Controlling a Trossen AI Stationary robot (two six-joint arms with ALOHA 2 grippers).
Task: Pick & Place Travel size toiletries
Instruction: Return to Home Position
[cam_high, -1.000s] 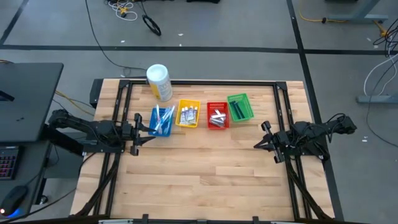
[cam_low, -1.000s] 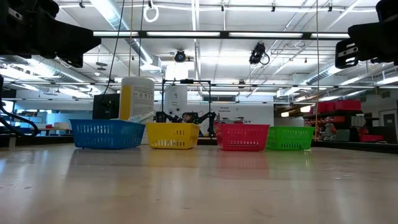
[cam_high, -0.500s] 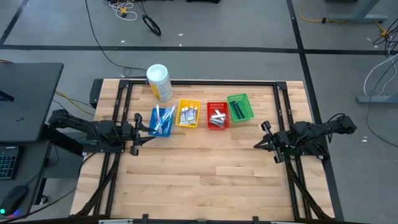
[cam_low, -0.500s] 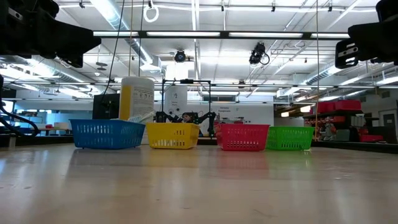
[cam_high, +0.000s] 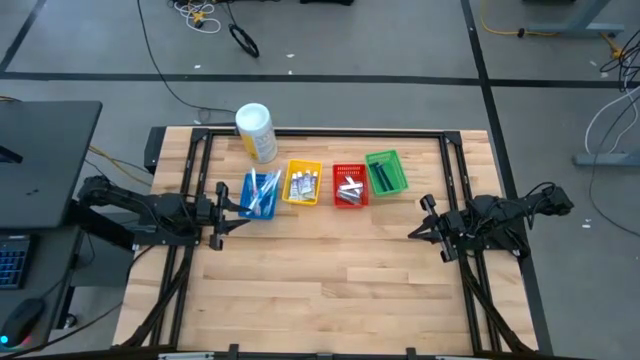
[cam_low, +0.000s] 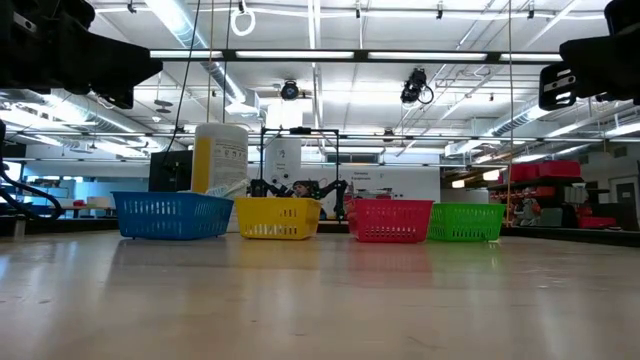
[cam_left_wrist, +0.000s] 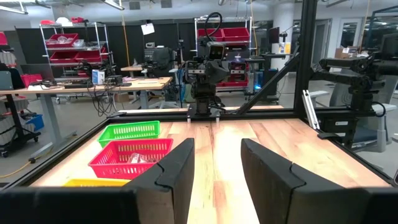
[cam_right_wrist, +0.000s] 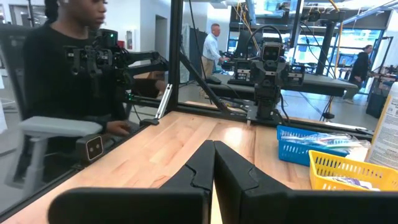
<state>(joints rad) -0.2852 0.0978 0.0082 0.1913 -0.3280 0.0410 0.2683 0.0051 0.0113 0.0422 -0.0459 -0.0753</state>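
Every one of the toiletries (cam_high: 349, 189) I can make out already lies in a basket, so the homing step looks to me nearly finished. Done well, it means each arm settling low and level at its own side, well apart from the red basket (cam_low: 390, 220), with no finger swinging over the row. The left gripper (cam_left_wrist: 216, 148) hangs well to the red basket's left, just beyond the blue basket (cam_low: 172, 215), its fingers parted with only air between them. The right gripper (cam_right_wrist: 213, 152) sits well to the red basket's right, fingers pressed together on nothing. Slim pale toothbrushes (cam_high: 262, 190) fill the blue basket, two places left of the red one. Small white tubes (cam_high: 303, 184) lie in the yellow basket (cam_low: 275, 218) just left of it, silvery pieces lie in the red basket itself, and dark slim items (cam_high: 381, 176) lie in the green basket (cam_low: 465, 222) just right of it.
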